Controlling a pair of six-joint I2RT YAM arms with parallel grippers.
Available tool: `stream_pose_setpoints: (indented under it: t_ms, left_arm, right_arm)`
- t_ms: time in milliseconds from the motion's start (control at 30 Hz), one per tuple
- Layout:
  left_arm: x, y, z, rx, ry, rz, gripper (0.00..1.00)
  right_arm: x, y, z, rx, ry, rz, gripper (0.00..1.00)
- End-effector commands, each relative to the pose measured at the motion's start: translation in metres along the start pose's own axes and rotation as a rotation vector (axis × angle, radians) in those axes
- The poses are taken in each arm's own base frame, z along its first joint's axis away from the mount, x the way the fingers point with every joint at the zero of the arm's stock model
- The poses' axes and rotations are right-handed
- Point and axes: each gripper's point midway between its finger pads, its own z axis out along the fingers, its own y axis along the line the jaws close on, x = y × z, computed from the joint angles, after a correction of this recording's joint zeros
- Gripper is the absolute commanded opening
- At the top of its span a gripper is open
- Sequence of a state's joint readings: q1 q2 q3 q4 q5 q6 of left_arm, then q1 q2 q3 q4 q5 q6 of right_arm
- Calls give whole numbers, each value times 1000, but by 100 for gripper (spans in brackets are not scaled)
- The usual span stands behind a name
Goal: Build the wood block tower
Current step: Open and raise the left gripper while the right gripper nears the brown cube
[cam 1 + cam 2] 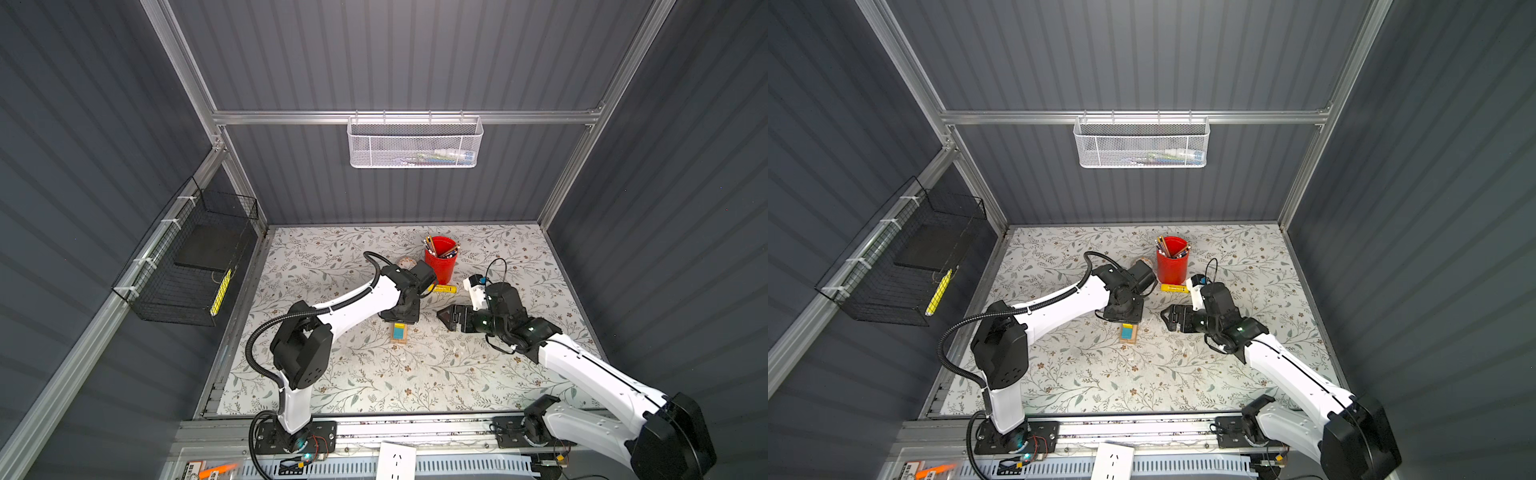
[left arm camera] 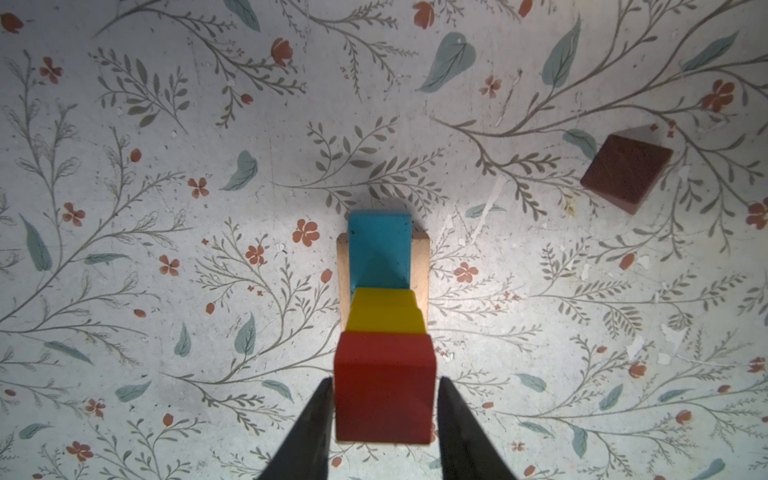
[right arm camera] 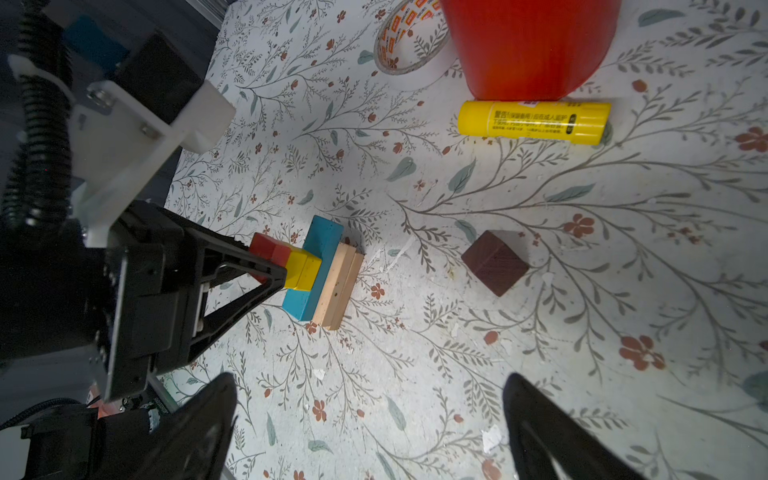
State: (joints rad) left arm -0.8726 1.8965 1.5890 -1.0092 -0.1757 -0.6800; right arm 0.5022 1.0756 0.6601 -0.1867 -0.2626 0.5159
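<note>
— What stands on our worktop (image 1: 374, 374)?
— Our right end effector (image 3: 370, 380) hangs to the right of the wood block tower (image 1: 400, 332), jaws wide apart and empty. Our left end effector (image 2: 385, 380) is over the tower's top. The red cup (image 1: 440, 262) stands behind the tower, well apart.
— And the smaller things?
— The dark brown roof piece (image 3: 494, 262) lies near the tower, not touching. In the tower we see tan bars (image 3: 338, 286), the teal bar (image 2: 378, 245), two yellow cubes (image 2: 384, 311) and the red cube (image 2: 384, 361). The left fingers (image 2: 320, 415) flank this cube closely; whether they press it, we cannot tell.
</note>
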Motion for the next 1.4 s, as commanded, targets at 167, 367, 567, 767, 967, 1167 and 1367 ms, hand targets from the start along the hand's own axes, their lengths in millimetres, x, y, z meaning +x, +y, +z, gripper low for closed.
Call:
stream_pose_setpoints:
  t_ms: [167, 367, 567, 767, 967, 1167, 1367]
  left_arm:
    - [2, 6, 4, -33, 20, 17, 43]
    - [-8, -3, -10, 7, -11, 25, 48]
    - [-22, 2, -42, 23, -108, 20, 53]
    - [-35, 23, -74, 28, -248, -18, 61]
    - [-38, 45, -98, 71, -389, -75, 70]
    - [-30, 69, -97, 73, -450, -97, 84]
    - [-24, 85, -95, 53, -498, -114, 97]
  right_arm:
    - [-2, 0, 2, -2, 4, 0, 99]
    - [-3, -1, 1, 27, 33, -15, 99]
    - [-8, -15, 1, 128, 54, -54, 99]
    - [-9, -39, 9, 274, 114, -105, 99]
    - [-13, -54, 27, 346, 157, -141, 99]
    - [-10, -63, 51, 359, 205, -145, 99]
    - [-10, -68, 72, 333, 215, -140, 99]
